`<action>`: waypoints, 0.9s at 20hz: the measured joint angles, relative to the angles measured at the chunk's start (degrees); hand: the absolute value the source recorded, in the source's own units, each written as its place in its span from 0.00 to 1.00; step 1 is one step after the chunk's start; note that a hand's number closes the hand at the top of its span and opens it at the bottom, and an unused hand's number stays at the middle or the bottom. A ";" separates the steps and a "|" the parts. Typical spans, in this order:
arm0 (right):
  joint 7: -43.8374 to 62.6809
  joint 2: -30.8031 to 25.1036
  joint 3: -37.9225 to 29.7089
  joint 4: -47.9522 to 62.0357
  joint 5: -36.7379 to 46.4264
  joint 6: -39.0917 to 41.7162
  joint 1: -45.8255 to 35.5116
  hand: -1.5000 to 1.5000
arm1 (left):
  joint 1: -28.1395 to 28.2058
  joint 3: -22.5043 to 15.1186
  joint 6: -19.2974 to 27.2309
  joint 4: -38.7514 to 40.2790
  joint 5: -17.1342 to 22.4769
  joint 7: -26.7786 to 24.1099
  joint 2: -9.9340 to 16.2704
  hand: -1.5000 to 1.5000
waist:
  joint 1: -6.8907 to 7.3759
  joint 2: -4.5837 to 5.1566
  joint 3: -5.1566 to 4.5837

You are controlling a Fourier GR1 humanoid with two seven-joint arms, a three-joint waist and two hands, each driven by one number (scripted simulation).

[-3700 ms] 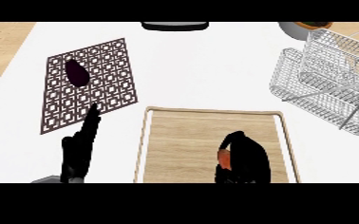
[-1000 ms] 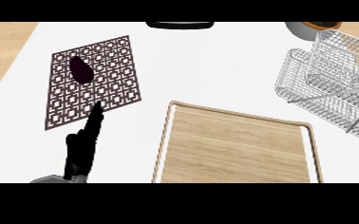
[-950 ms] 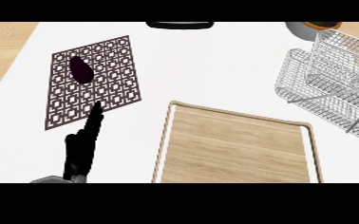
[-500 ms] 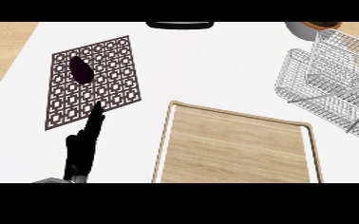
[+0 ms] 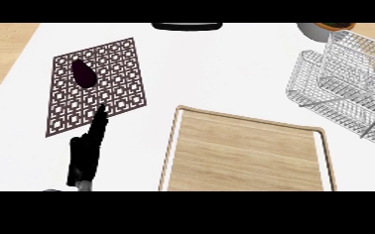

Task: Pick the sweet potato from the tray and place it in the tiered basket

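Observation:
The wooden tray (image 5: 249,151) lies at the lower middle, and its surface shows bare. No sweet potato shows anywhere in the head view. The white wire tiered basket (image 5: 337,87) stands at the right edge, and I see nothing orange in it. My left hand (image 5: 84,151) rests at the lower left, open, fingers straight and pointing up toward the patterned mat. It is apart from the tray. My right hand does not show.
A brown lattice mat (image 5: 117,91) lies at the upper left with a dark purple eggplant (image 5: 84,73) on it. A black object (image 5: 187,26) sits at the counter's far edge. A bowl (image 5: 326,29) stands behind the basket.
3.7 s ago my right hand was over the tray, curled on something orange; now hand and orange thing are out of view. Over the last second nothing has moved.

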 measured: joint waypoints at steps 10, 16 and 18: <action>-2.85 6.35 -8.74 8.63 -10.48 -0.26 -5.67 0.00 | 0.86 0.81 -0.99 -0.42 -0.01 -0.28 0.13 0.50 | -0.38 -0.09 0.05; -4.99 4.07 -15.66 8.74 -14.06 -5.19 -6.07 0.00 | 1.59 1.33 -1.16 -1.11 -0.10 0.17 0.27 0.50 | -0.91 -0.16 -0.02; -5.41 1.54 -18.57 9.40 -14.60 -7.09 -5.00 0.00 | 2.29 1.28 -1.27 -1.34 -0.06 -0.76 -0.02 0.50 | -1.12 -0.19 0.00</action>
